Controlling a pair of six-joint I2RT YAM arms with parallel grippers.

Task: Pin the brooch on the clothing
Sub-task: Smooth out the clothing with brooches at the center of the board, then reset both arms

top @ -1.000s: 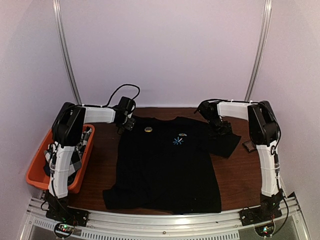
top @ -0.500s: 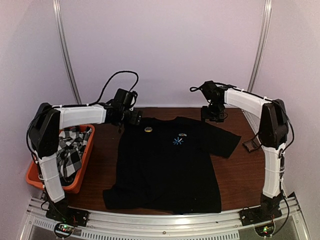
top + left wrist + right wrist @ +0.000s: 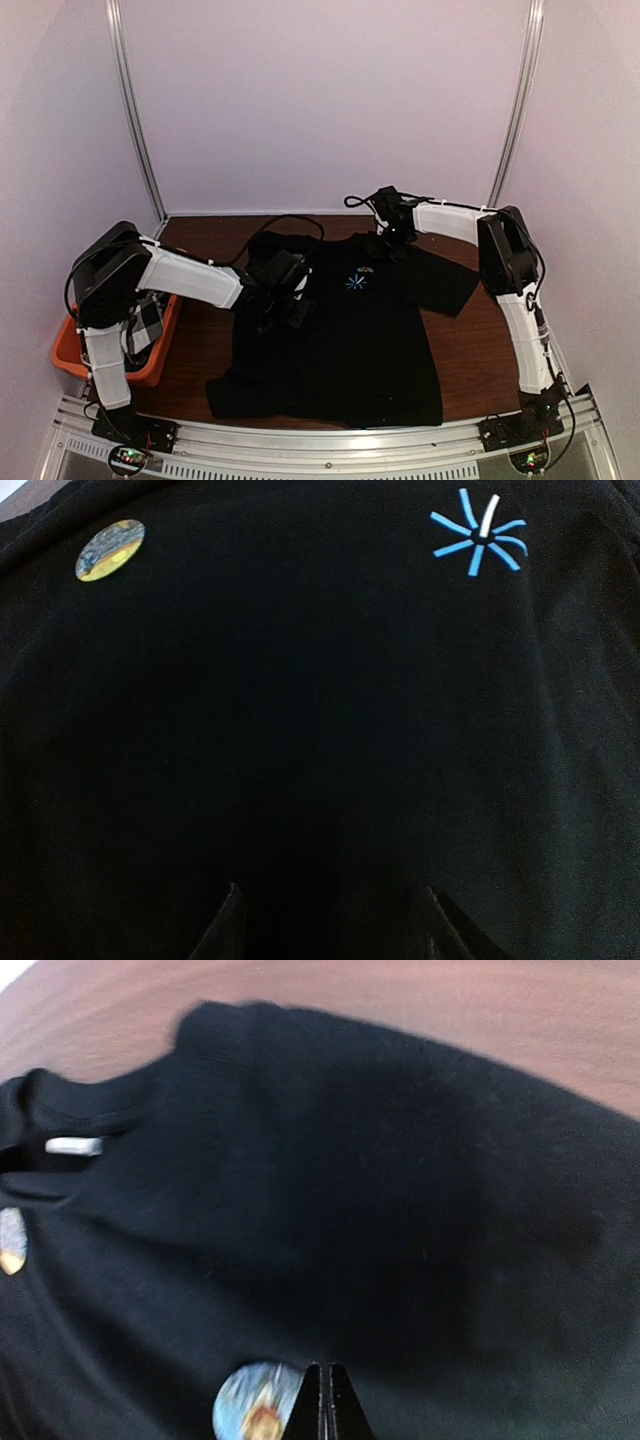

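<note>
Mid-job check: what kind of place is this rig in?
Likely a lab test booth: bare pale walls with curved metal poles, an aluminium mounting rail edging the brown wooden table, one black short-sleeved T-shirt laid flat.

You had a dark brown wooden table [image 3: 470, 350], closed in by plain pale lilac walls [image 3: 330, 100] far, left and right; two curved metal poles [image 3: 133, 110] rose at its far corners.
</note>
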